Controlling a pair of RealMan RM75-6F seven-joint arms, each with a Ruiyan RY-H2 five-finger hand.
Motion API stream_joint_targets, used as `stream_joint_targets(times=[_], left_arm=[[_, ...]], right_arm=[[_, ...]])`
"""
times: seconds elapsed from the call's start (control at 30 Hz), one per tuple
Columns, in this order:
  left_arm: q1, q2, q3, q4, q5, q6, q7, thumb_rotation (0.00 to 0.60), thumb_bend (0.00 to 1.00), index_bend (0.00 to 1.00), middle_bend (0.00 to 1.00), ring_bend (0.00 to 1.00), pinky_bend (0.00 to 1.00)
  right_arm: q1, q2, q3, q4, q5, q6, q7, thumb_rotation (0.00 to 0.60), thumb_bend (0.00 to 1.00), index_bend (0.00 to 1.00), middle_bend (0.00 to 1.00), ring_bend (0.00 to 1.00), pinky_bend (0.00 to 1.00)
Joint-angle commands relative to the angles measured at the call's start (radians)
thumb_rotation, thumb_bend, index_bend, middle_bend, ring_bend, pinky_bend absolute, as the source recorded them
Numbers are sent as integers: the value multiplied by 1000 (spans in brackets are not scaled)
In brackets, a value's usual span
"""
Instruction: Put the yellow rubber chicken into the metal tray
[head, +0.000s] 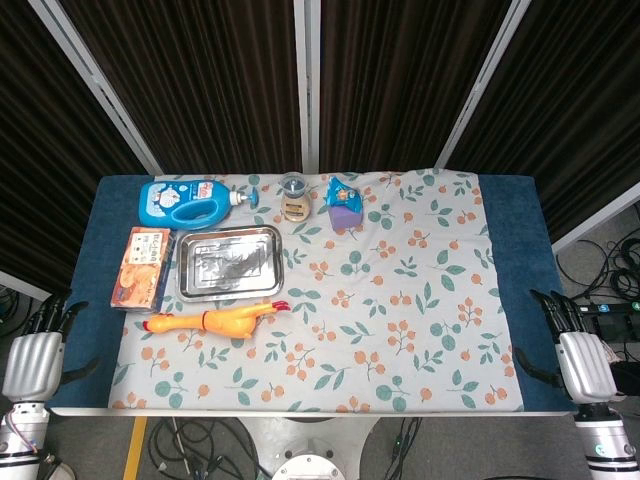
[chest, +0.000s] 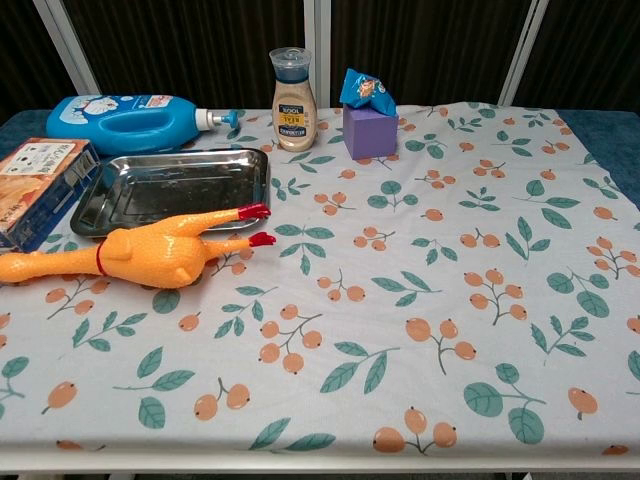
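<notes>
The yellow rubber chicken (head: 212, 320) (chest: 130, 254) lies on its side on the floral cloth, red feet pointing right, just in front of the metal tray (head: 229, 262) (chest: 170, 190). The tray holds nothing. My left hand (head: 35, 355) hangs off the table's left front corner, fingers apart, holding nothing. Off the right front corner, my right hand (head: 578, 355) is likewise spread and holds nothing. Neither hand shows in the chest view.
A blue detergent bottle (head: 187, 202) lies behind the tray. An orange box (head: 140, 266) sits left of it. A seasoning jar (head: 294, 196) and a purple block (head: 344, 214) topped by a blue packet stand at the back centre.
</notes>
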Motion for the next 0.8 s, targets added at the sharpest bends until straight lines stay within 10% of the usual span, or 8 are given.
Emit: stream_joint_targets(times=[0.03,0.57,0.8], left_arm=[[0,-7,-3,5,4,9,5,600,137,254,165,93,197],[-72,28,4,-39,126,-42,-120,600,143,270,178,95,198],[-200,-3,-9,-57,149,-209,-150,600,202,429,331,237,251]], right_arm=[[1,1,1,-1,1,0,-1,600,243,61,119,0,3],[-14,21,-2,12,-24,39,34,600,243,61,117,0,3],[-10,34,2,7,-27,40,39,600,243,61,116,0,2]])
